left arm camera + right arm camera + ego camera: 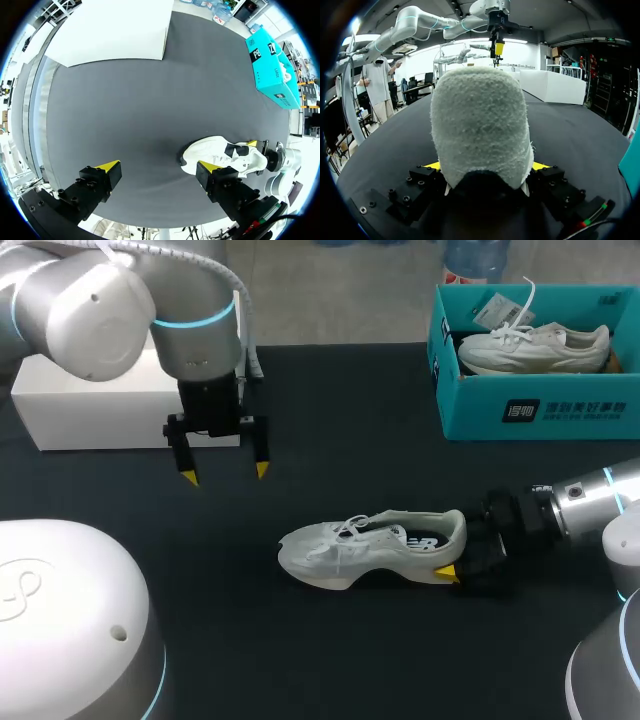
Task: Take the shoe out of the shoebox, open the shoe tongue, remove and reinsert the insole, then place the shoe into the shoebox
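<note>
A white shoe (365,545) stands upright on the black table, toe toward my left arm, laces and dark inside showing. My right gripper (458,550) comes in from the right and is shut on the shoe's heel; in the right wrist view the heel (480,120) fills the gap between both yellow tips of the right gripper (485,165). My left gripper (225,474) hangs open above the table, behind and left of the shoe, with nothing in it. From the left wrist, the shoe (220,155) lies ahead of the open left gripper (159,166), near one finger.
A teal shoebox (540,410) stands at the back right with a second white shoe (535,348) and a tag inside. A white box (90,405) sits at the back left, behind my left gripper. A white rounded robot housing (60,620) fills the near left corner.
</note>
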You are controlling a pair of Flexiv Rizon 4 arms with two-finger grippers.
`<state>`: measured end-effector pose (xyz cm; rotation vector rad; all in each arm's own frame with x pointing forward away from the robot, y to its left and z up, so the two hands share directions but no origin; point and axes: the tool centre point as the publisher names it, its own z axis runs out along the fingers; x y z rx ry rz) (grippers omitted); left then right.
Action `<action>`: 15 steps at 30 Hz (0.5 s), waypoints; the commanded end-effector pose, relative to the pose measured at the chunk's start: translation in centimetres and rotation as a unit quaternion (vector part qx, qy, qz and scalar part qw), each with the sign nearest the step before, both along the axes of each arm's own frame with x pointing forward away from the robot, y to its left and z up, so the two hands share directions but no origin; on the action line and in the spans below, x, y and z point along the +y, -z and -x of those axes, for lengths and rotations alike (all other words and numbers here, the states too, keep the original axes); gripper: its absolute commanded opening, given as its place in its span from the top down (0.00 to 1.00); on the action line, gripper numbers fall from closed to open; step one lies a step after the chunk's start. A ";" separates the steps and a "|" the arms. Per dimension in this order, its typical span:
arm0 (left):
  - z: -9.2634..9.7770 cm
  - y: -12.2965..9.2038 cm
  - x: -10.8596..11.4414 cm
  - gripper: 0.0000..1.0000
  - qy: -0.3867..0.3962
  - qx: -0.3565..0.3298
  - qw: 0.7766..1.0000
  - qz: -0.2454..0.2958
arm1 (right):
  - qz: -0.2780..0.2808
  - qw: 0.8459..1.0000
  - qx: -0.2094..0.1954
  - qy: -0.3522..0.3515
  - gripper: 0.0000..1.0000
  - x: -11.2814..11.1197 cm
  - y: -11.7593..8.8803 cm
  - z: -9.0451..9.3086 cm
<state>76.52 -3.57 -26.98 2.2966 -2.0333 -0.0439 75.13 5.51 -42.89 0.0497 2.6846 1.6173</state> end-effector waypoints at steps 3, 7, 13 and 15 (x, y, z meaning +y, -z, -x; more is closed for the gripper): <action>1.1 1.4 -5.3 0.00 0.034 0.004 0.999 0.001 | 0.001 1.000 -0.001 0.001 1.00 0.1 0.2 -0.2; 1.9 1.6 -7.8 0.00 0.055 0.003 0.998 0.007 | 0.001 1.000 -0.001 0.001 1.00 0.1 0.2 -0.2; 2.6 1.6 -11.6 0.00 0.094 -0.005 0.995 0.017 | 0.001 1.000 -0.001 0.001 1.00 0.1 0.2 -0.2; 2.7 1.5 -12.9 0.00 0.107 -0.009 0.994 0.019 | 0.001 1.000 -0.001 0.001 1.00 0.1 0.2 -0.2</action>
